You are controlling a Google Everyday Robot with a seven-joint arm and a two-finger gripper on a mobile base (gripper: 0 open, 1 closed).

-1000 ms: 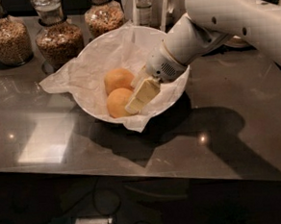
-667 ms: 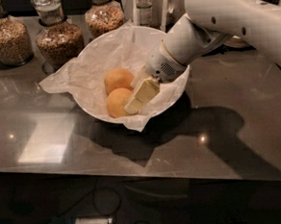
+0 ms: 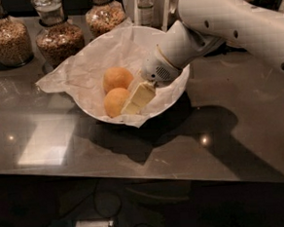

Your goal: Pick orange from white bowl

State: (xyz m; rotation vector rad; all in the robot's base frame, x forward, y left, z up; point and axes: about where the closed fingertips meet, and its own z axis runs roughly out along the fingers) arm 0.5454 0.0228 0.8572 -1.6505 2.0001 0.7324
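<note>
Could not see the right flank of the nearer orange, masked by the gripper down inside the white bowl. Lost the bowl's far-right rim behind the arm. Found the left jar and the bottle cropped at the top edge.

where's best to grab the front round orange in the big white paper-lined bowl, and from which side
Probably across the widest middle of the front round orange, from above. It is a smooth ball, and the second orange sits close behind, so its two flanks are freer. The gripper is inside the large white bowl, beside that orange.
</note>
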